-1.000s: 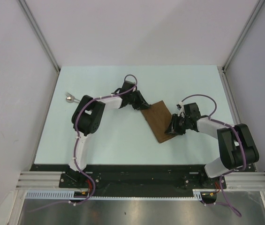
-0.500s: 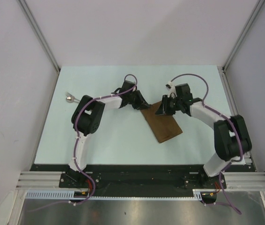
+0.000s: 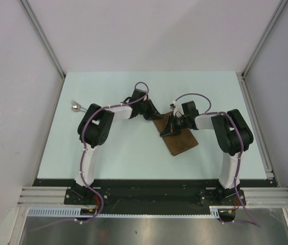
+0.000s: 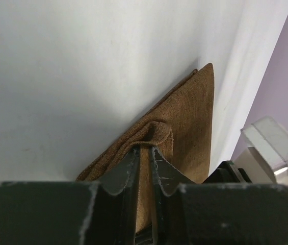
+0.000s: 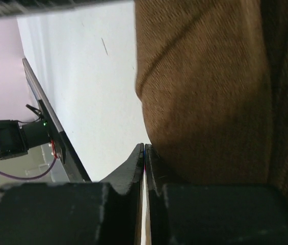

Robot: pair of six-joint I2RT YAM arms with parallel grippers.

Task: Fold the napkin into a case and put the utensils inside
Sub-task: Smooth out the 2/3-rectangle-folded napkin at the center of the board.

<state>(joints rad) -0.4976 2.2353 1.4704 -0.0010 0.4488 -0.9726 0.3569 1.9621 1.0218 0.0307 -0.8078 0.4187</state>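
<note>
The dark-brown napkin [image 3: 182, 139] lies folded on the table at mid-right. My left gripper [image 3: 155, 116] is at its far-left corner, shut on a pinched-up fold of the cloth, as the left wrist view [image 4: 145, 149] shows, with the napkin [image 4: 189, 122] stretching away beyond it. My right gripper [image 3: 165, 130] lies low over the napkin's left side. In the right wrist view it [image 5: 144, 148] is shut with nothing between the jaws, right beside the napkin's rounded edge [image 5: 210, 92]. One utensil [image 3: 76, 106] with a shiny head lies at the far left of the table.
The pale table [image 3: 113, 148] is walled at the left, right and back. A metal rail [image 3: 149, 194] runs along the near edge by the arm bases. The right arm's cable [image 3: 189, 97] loops above the napkin.
My right gripper has swung from the napkin's right edge, over its far corner, to its left side. The left gripper has kept its hold and place.
</note>
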